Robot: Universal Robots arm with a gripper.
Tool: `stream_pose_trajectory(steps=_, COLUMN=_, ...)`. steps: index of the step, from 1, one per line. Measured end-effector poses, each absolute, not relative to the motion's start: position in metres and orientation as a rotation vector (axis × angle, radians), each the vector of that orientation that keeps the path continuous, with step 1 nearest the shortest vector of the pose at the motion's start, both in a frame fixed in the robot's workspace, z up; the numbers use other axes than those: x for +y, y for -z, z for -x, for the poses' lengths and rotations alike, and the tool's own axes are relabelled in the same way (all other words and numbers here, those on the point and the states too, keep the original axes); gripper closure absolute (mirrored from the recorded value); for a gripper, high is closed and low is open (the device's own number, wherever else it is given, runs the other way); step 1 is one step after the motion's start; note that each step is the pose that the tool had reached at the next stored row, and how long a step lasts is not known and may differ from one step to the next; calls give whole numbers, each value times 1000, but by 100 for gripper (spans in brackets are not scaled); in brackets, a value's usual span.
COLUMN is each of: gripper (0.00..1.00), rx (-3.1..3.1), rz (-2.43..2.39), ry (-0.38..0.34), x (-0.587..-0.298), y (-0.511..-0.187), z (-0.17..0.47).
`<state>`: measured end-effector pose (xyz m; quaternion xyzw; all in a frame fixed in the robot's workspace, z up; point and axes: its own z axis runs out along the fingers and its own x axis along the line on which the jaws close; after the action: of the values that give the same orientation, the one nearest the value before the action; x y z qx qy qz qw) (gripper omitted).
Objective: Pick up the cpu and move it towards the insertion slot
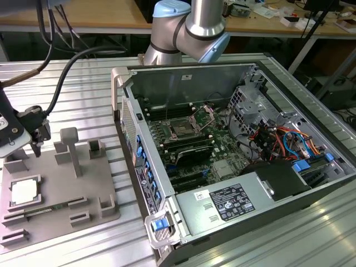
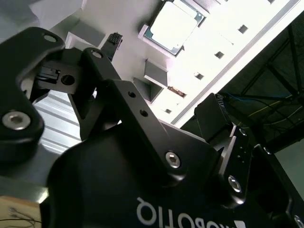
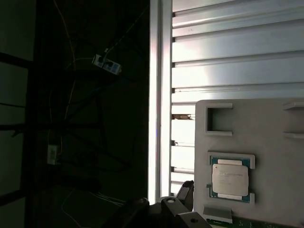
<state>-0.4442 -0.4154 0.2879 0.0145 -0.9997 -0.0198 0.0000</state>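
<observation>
The cpu has a pale, smooth metal face with a soft satin sheen. The tray that carries it is grey plastic with a matt surface, and the table is ribbed bare metal which reflects the light brightly. The insertion slot shows a shiny silver metal frame on a green circuit board, inside a case of dull grey sheet metal, and in the second wrist view the gripper is made of black, smooth parts with a half-matt sheen and bright metal screws.

Silvery-white cpu, grey tray, green circuit board.
</observation>
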Motion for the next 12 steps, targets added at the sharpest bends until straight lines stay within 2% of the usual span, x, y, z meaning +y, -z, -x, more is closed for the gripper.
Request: stream_pose_trajectory(steps=12, gripper=10, rx=-3140, rz=-46, ry=99, x=-425, y=-272, z=445)
